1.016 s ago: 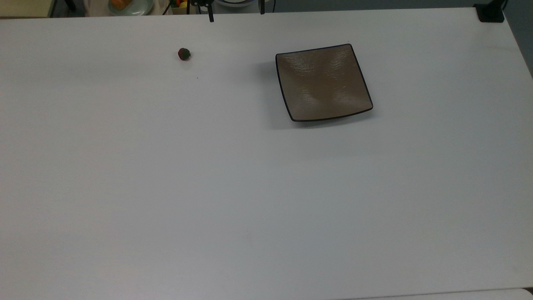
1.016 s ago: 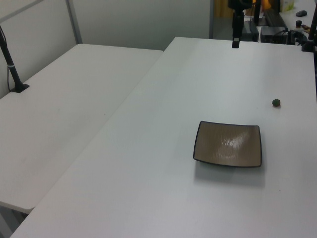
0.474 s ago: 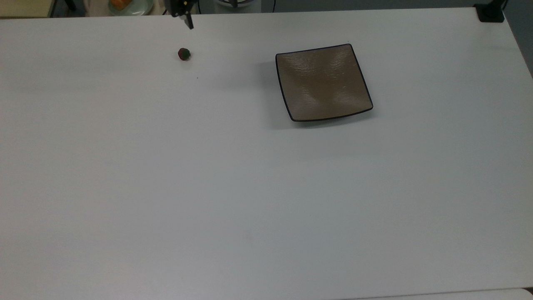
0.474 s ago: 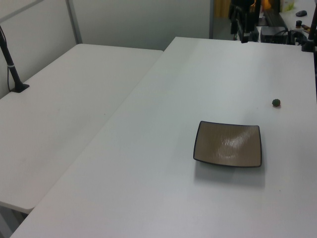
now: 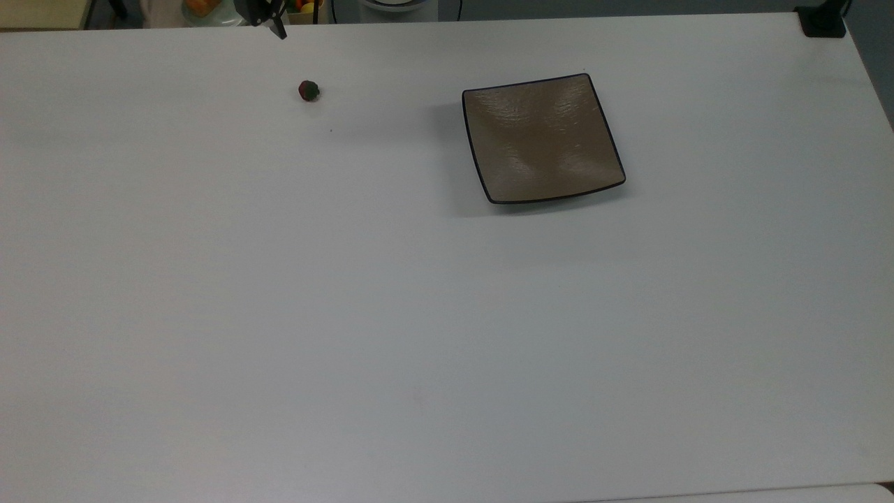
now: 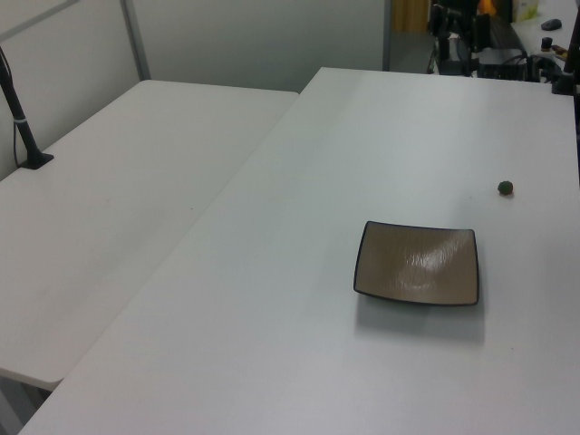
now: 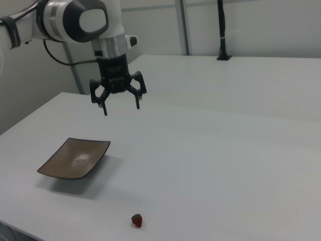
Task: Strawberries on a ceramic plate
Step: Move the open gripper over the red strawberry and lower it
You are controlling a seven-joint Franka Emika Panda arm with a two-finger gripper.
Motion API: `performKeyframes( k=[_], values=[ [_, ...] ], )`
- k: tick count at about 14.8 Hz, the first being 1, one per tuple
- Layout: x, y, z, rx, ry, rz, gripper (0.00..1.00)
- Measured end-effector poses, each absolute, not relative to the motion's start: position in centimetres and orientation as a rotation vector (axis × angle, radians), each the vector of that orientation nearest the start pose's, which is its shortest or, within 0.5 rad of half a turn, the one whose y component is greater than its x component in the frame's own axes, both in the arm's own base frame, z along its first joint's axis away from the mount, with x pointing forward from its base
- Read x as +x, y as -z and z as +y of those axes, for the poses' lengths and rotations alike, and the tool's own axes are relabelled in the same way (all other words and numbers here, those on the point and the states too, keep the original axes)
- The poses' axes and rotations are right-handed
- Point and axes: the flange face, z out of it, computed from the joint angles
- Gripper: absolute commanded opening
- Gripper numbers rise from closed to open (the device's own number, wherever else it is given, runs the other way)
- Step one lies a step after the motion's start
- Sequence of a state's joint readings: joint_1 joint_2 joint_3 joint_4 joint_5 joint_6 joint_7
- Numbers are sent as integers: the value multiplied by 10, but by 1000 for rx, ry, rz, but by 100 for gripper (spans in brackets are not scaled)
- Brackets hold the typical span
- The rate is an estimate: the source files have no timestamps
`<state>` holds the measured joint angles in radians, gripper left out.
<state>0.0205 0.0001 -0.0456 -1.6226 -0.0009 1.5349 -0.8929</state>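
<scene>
A tiny red strawberry [image 5: 309, 90] with a green cap lies alone on the white table, well to the top view's left of the ceramic plate [image 5: 541, 140]. The plate is square, glossy brown with a thin dark rim, and nothing lies on it. In the left view the strawberry [image 6: 506, 188] sits beyond the plate [image 6: 419, 263], near the left view's right edge. My gripper [image 7: 121, 108] hangs open and holds nothing, high above the table behind the plate [image 7: 75, 158]; the strawberry [image 7: 137, 220] lies near the front edge. One fingertip [image 5: 279, 31] pokes in at the top view's upper edge, up-left of the strawberry.
A black clamp base [image 5: 823, 21] sits at the table's far right corner in the top view. A second white table with a black pole [image 6: 23, 118] adjoins in the left view. Clutter, including a dish of orange food [image 5: 209, 8], lies beyond the far edge.
The gripper has moved toward the top view's left along the table's far edge, from right of the strawberry to left of it. Strawberry and plate have not moved.
</scene>
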Motion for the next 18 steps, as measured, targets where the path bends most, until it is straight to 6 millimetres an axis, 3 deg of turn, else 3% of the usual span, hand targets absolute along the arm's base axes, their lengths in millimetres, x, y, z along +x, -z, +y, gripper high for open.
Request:
performKeyframes(
  k=[5, 10, 18],
  values=[
    [533, -558, -19, -2770, -252, -1272, 100],
    [506, -501, -22, -2707, -410, -1230, 100],
    [472, -418, -29, -2742, -432, -1267, 100]
  ],
)
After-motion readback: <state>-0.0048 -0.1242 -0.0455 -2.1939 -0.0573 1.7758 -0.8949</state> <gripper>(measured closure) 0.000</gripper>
